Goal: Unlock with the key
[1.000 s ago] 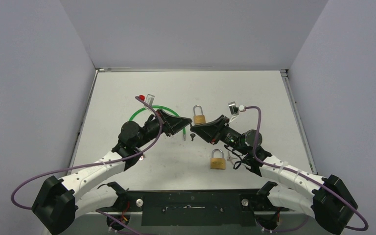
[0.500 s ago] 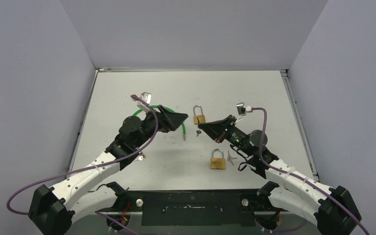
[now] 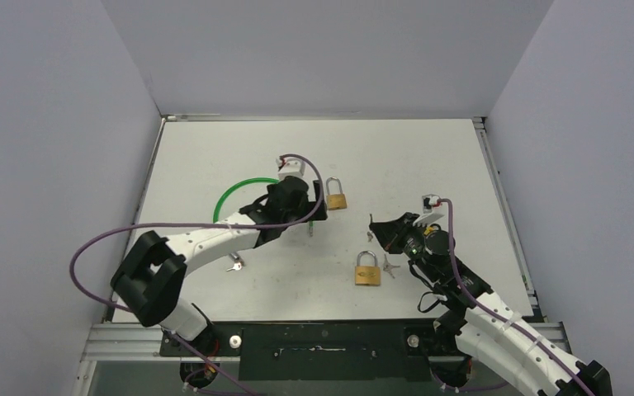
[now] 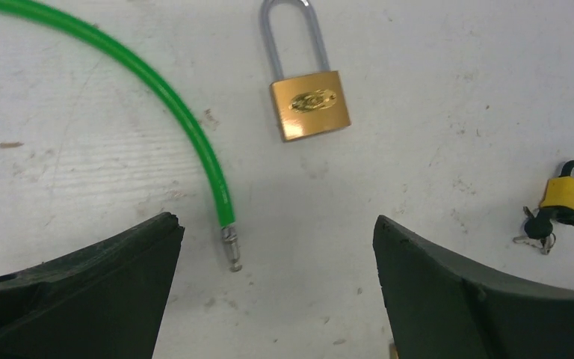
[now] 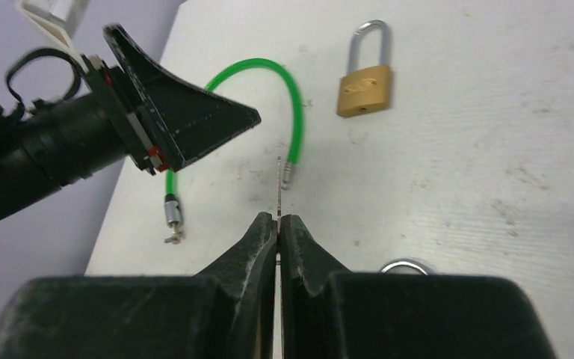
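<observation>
White tabletop [image 3: 429, 157], grey walls on three sides; the key [image 5: 279, 187] is gripped but in no lock yet, so the step in hand looks like carrying it to a keyhole; next, its blade must line up with the base of the far brass padlock [image 4: 310, 101], which probably needs steadying. Right gripper [image 5: 278, 219], well to the right of that padlock, is pinched tight on the key, blade jutting forward; left gripper [image 4: 273, 224] hangs just beside the padlock, jaws spread wide, holding nothing.
</observation>
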